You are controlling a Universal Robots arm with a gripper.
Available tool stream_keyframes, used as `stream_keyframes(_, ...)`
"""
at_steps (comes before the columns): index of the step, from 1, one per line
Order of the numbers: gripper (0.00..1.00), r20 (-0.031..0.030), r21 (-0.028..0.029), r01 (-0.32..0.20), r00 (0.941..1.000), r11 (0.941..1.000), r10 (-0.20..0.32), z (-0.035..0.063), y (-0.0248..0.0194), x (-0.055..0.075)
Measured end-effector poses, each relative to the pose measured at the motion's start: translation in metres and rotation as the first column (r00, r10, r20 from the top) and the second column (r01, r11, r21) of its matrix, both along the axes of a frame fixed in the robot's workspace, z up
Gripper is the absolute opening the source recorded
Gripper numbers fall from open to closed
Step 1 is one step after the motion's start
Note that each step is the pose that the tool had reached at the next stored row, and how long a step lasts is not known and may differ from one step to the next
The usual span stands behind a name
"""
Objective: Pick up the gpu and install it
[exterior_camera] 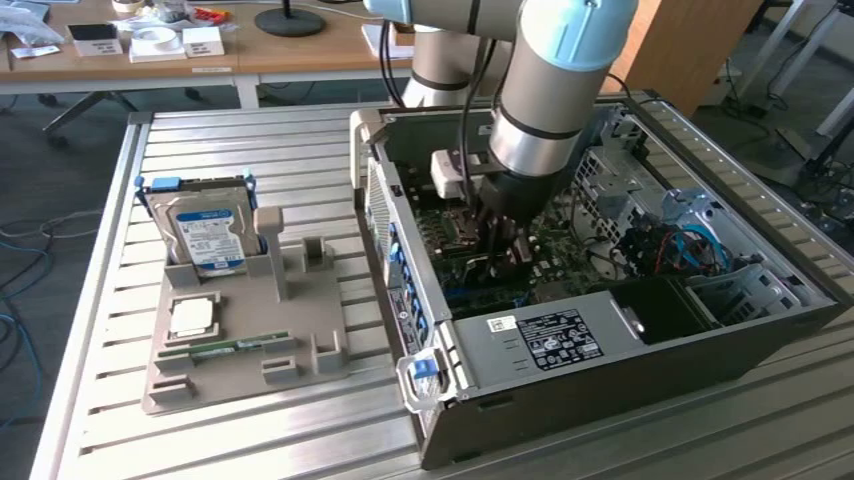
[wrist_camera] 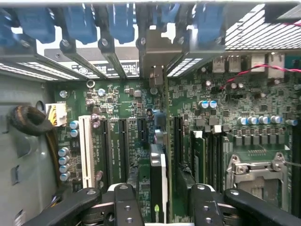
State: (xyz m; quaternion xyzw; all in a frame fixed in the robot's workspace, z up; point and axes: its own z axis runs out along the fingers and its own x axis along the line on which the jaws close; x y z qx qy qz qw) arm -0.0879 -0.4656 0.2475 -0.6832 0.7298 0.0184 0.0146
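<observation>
The gpu (wrist_camera: 157, 181) stands edge-on in a slot of the green motherboard (wrist_camera: 117, 101), a thin dark card. Its pale metal bracket (wrist_camera: 153, 56) sits at the case's rear wall, under the blue latches. My gripper (wrist_camera: 164, 207) is open and straddles the card's near end. A black finger (wrist_camera: 124, 207) stands on each side, with a small gap to the card. In the exterior view the gripper (exterior_camera: 505, 262) reaches down inside the open computer case (exterior_camera: 601, 400), right over the motherboard.
A grey fixture (exterior_camera: 240, 375) at the exterior view's left holds a silver hard drive (exterior_camera: 207, 235), a small chip (exterior_camera: 194, 317) and a green memory stick (exterior_camera: 234, 347). Inside the case are the power supply (exterior_camera: 561, 335), cables (exterior_camera: 667, 245) and the processor socket (wrist_camera: 256, 169).
</observation>
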Motion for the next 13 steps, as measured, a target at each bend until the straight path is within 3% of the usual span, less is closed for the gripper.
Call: stream_keyframes(13, 0.46, 0.0011, 0.0, 0.0, 1.0, 1.0, 0.0, 0.041, 0.0028, 0.0)
